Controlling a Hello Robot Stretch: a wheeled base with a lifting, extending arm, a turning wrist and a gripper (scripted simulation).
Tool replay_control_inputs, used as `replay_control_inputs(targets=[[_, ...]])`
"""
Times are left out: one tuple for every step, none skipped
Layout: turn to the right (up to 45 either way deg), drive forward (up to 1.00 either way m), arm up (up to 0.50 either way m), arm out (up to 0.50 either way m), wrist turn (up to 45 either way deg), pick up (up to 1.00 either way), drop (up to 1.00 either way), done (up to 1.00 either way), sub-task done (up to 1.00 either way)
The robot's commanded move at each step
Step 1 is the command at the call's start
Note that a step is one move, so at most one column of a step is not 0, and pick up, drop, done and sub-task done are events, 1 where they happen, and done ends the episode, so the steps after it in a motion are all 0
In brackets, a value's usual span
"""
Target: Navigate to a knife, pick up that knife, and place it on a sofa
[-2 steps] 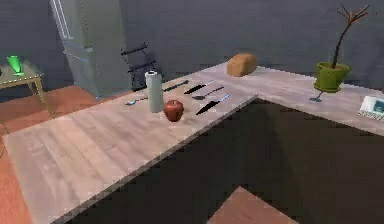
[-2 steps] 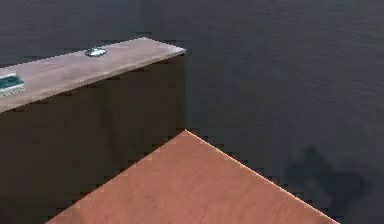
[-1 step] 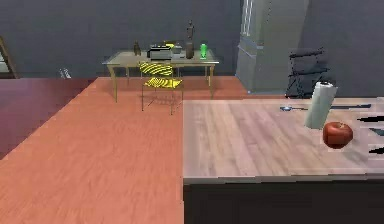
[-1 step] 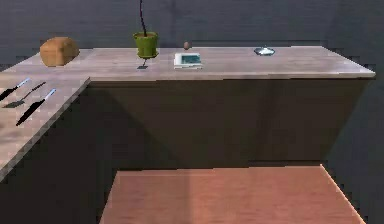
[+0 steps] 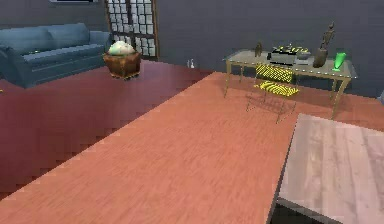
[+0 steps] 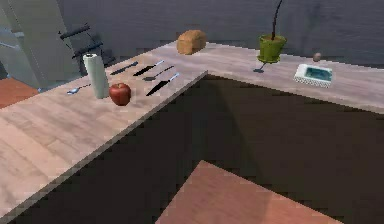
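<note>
**Operator:** Where is the knife, and how is the pincer set?

**Spotter:** I cannot tell the pincer's state or its place, so you'll have to steer by the knife's neighbours instead. Look in the arm side view. A cluster of slim utensils lies flat on the wooden surface (image 6: 60, 125). The one I'd call the knife (image 6: 160, 86) is the dark piece just beside the red apple (image 6: 120, 94). A white roll (image 6: 95, 76) stands upright on the apple's other side.

**Operator:** How will it handle?

**Spotter:** My guess is light, stiff and thin, and slick along the blade. It lies flat, so there's little height for you to get under. Take it across the handle, not the blade. Square the fingers to its long axis so it doesn't swivel as you lift. Mind the apple as well, because a nudge could send it rolling.

**Operator:** What can't you make out?

**Spotter:** Which end is the handle. The utensils are thin streaks, and two or three of them (image 6: 148, 70) could equally be knives or forks. I can't tell whether any of them touch or overlap. Farther along the surface you have a loaf (image 6: 191, 41) and a potted plant (image 6: 271, 45), both well apart from the knife.

**Operator:** And the sofa?

**Spotter:** It's the blue one (image 5: 50, 50) at the forward view's upper left, partly cut off by the edge. There's bare floor between you and it.
</note>
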Motion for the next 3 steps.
replay_control_inputs(targets=[[-3.0, 0.0, 0.0, 0.0, 0.0, 0.0, 0.0, 0.0, 0.0], [45.0, 0.0, 0.0, 0.0, 0.0, 0.0, 0.0, 0.0, 0.0], [45.0, 0.0, 0.0, 0.0, 0.0, 0.0, 0.0, 0.0, 0.0]])
